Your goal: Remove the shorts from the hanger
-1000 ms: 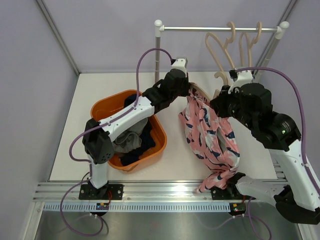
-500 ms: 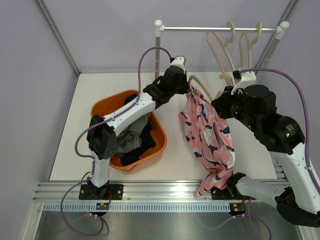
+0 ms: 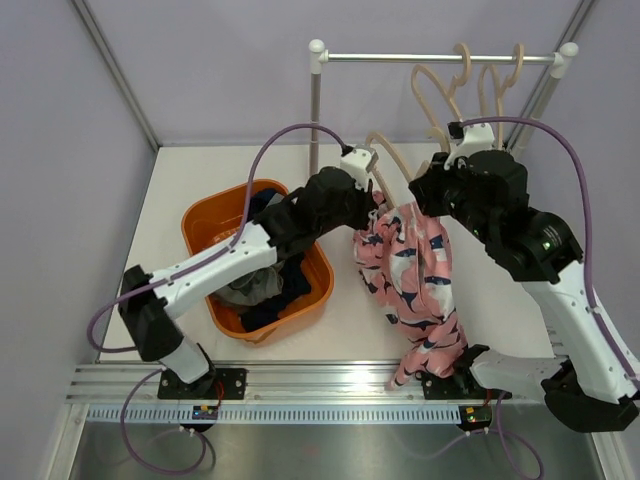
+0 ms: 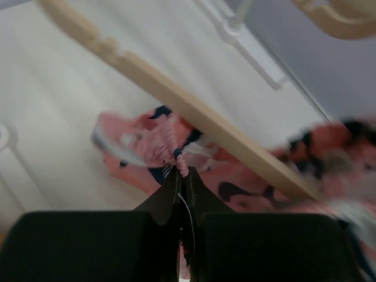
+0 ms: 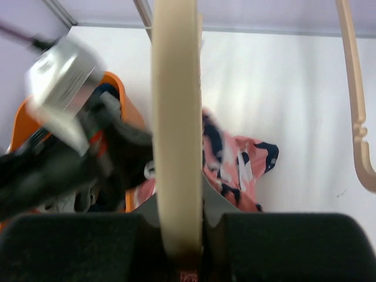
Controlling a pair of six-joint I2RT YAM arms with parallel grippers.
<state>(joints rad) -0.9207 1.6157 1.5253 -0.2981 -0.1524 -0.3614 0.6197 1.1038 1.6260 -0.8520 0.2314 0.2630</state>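
Observation:
The pink patterned shorts (image 3: 420,280) hang from my left gripper (image 3: 377,207) down to the table's near edge. The left gripper is shut on their gathered waistband (image 4: 170,141). My right gripper (image 3: 428,187) is shut on the pale wooden hanger (image 3: 388,157), whose bar shows bare above the shorts. In the left wrist view the hanger bar (image 4: 223,130) crosses just behind the waistband. In the right wrist view the hanger (image 5: 175,117) runs up from the shut jaws, with the pink shorts (image 5: 235,170) below. The grey shorts (image 3: 245,288) and the navy shorts (image 3: 292,278) lie in the orange basket (image 3: 200,222).
A white clothes rail (image 3: 440,58) stands at the back right with two empty wooden hangers (image 3: 470,90) on it, right behind my right arm. The orange basket sits left of centre under my left arm. Purple walls close the sides.
My left gripper has pulled the pink shorts' waistband toward the near side, off the hanger's end. The hanger now shows bare above the shorts. My right arm shifted slightly back.

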